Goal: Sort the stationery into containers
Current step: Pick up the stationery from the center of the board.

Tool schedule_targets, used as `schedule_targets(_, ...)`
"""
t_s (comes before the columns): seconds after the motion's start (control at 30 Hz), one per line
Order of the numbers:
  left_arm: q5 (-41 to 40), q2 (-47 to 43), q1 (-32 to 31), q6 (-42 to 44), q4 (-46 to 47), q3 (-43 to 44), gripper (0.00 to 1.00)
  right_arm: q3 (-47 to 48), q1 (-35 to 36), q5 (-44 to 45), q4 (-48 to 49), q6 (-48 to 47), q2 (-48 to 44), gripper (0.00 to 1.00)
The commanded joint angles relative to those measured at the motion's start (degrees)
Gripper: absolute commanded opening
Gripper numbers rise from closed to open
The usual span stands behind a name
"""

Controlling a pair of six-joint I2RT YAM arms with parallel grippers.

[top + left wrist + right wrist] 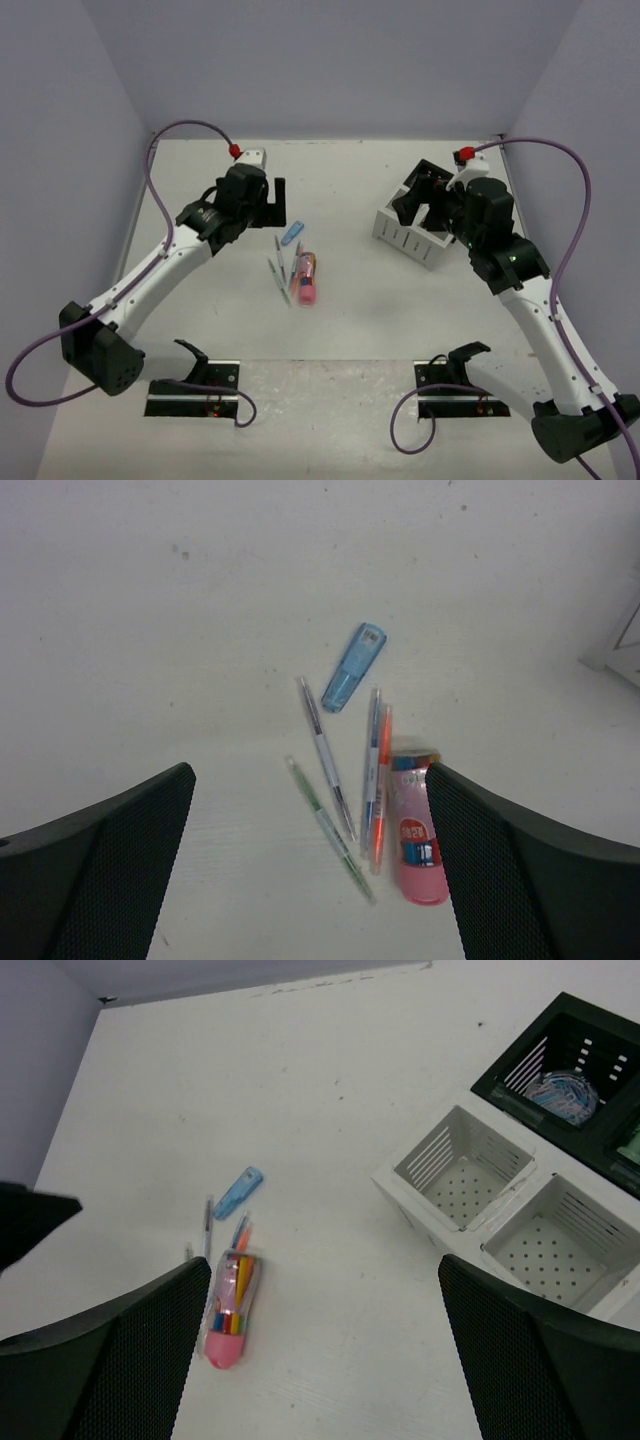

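- Pale surface [350, 330], backed by lilac walls [330, 60], carries everything.
- Left hand [308, 775] hovers with its fingers spread wide, gripping nothing.
- Under the gap between those fingers lie four thin pens [326, 757], fanned close together.
- Next to the pens, close by the hand's right finger, lies a pink case [418, 830].
- Ahead of the hand, past the pen tips, rests a blue capsule [353, 666].
- Right hand [325, 1265] likewise has its fingers apart and holds nothing.
- Ahead and to its right sits the organizer [400, 1175], white half [470, 1160] nearer, black half [500, 1070] beyond, with a bluish bundle [563, 1093] in one black cell.
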Motion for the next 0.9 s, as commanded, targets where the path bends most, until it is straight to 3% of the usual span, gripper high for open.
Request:
schedule_targets(0.0, 9.2, 8.9, 7.1, 6.3, 1.1, 9.3, 1.00, -3.1, -0.1, -5.6, 2.3, -1.7, -3.1, 0.99)
schedule_targets(0.13, 12.0, 24.8, 9.6, 9.5, -2.1, 16.9, 1.00, -3.5, -0.1, -9.3, 3.2, -2.2, -3.4, 0.99)
schedule_targets(0.23, 12.6, 34.6, 10.2, 10.3, -5.1, 22.6, 0.92, -4.3, -0.1, -9.9, 4.2, -2.2, -4.0, 0.99)
schedule_targets(0.53, 19.3, 42.4, 10.1, 11.7, -1.2, 25.3, 0.73, -5.8, 0.0, -12.7, 5.5, -2.4, -5.0, 0.99)
schedule_targets(0.87, 21.0, 46.6, 8.7, 12.3, -0.5, 24.8, 0.62, -6.0, -0.1, -13.5, 5.6, -2.6, -4.4, 0.99)
